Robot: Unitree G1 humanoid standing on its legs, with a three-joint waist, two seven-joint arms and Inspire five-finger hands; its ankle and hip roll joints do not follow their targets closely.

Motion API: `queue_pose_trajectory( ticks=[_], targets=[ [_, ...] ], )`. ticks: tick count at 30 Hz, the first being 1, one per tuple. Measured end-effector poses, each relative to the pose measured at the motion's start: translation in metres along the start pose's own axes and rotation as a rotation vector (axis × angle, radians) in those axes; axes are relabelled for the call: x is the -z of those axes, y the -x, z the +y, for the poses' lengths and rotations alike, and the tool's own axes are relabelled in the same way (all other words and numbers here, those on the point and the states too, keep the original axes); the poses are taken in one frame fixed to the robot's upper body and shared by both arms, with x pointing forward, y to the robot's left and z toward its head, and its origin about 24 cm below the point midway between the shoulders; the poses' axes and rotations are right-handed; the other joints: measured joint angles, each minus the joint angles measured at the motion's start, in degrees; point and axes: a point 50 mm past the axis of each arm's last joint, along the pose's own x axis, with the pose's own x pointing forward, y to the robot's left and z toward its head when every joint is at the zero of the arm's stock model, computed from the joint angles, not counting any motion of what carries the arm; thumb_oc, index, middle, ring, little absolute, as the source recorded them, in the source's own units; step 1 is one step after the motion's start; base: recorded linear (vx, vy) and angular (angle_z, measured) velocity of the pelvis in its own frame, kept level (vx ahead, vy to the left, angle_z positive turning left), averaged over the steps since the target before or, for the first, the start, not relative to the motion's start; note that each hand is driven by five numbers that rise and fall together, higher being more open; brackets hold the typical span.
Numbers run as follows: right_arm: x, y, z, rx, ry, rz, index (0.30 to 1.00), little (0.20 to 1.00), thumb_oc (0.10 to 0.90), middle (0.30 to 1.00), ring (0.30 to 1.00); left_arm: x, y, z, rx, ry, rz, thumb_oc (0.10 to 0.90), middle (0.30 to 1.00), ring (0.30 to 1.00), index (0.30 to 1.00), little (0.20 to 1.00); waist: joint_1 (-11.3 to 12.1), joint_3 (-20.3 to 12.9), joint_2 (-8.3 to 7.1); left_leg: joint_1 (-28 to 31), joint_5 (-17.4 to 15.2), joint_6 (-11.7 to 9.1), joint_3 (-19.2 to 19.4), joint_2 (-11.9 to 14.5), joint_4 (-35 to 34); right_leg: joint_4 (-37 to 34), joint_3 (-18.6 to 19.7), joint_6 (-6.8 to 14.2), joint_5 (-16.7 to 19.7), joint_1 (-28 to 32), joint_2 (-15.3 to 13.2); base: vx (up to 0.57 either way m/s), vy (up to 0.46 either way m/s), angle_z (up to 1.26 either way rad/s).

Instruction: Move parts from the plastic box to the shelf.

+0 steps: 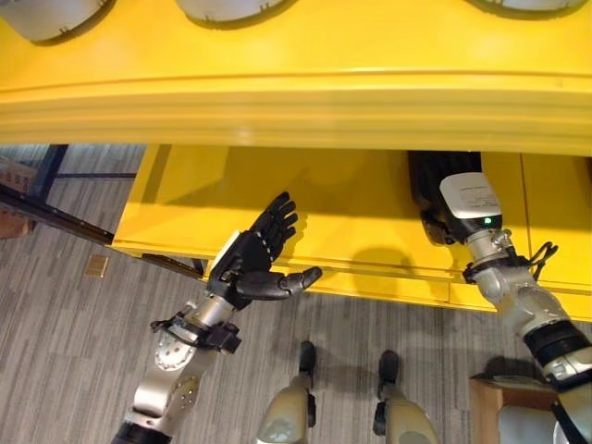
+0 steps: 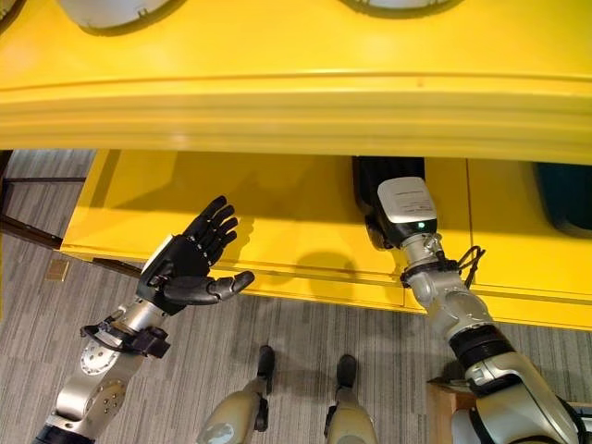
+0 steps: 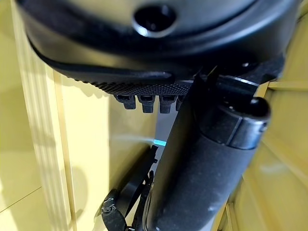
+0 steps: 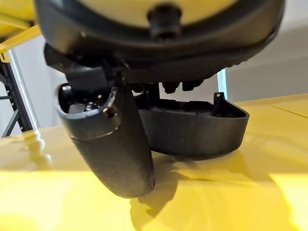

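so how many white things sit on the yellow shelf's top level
3 on the yellow shelf, all cut by the view's edge: left white thing, middle white thing, right white thing. More may lie out of view.

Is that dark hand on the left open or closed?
Open: the left hand has straight, spread fingers and holds nothing, hovering before the yellow shelf.

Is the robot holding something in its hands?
Left hand: open, holding nothing. Right hand reaches onto the shelf by a black part; its grip cannot be told.
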Motion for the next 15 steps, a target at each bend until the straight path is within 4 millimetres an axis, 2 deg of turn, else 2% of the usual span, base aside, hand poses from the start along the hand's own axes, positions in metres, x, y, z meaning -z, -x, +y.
queue_pose_trajectory(
  ticks=[15],
  targets=[
    [0.0038,0.0061,-0.0014,-0.019,-0.005,0.027,1.000,1.000,0.900,1.000,1.000,-0.0014,0.0026,0.0039,0.002,-0.026,0.017,0.900,1.000,1.000,1.000,1.000,0.0,0.4,-0.62,0.1,-0.1,0.0,0.1,-0.1,0.0,0.0,0.1,0.0,0.0,0.0,-0.1,0.00,0.000,0.00]
  ],
)
